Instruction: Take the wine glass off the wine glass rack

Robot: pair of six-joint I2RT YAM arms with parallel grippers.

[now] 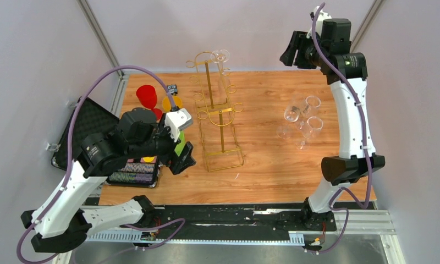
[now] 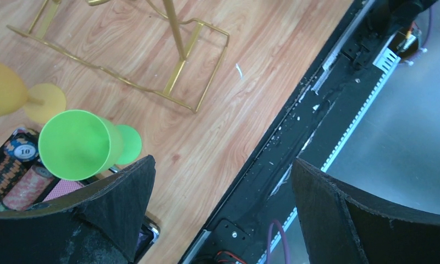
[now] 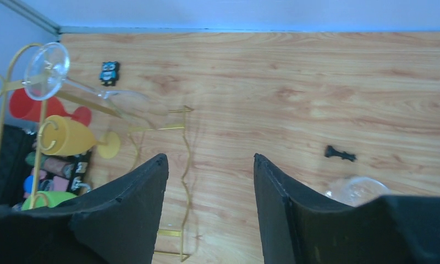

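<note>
Currently 1 wine glass [image 3: 47,63] hung on rack [image 1: 222,135]; 3 coloured cups [image 3: 69,136] nr.

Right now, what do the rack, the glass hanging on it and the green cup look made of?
The wine glass rack looks like thin metal wire, shiny gold finish, bent into loops. The wine glass is clear, wood showing through: glass or clear plastic, can't tell. The green cup is opaque, matt, evenly coloured: probably plastic.
</note>
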